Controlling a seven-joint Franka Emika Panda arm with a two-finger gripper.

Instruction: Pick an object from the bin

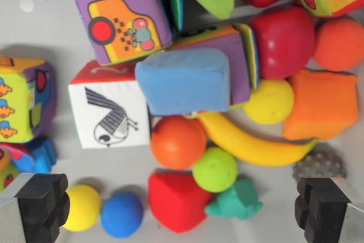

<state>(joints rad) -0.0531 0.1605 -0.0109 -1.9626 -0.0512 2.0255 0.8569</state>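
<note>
White bin floor (45, 32), hand (185, 211) spread wide above toys

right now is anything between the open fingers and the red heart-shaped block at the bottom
Nothing visible lies over the red block. The gripper is open around it, but the blue ball and teal toy crowd its sides.

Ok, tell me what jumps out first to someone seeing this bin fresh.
The blue foam block lying on top of the pile at centre draws the eye, with the white cube bearing a bird drawing at its left. Below them curves a yellow banana, and the end effector hangs open at the bottom edge.
</note>
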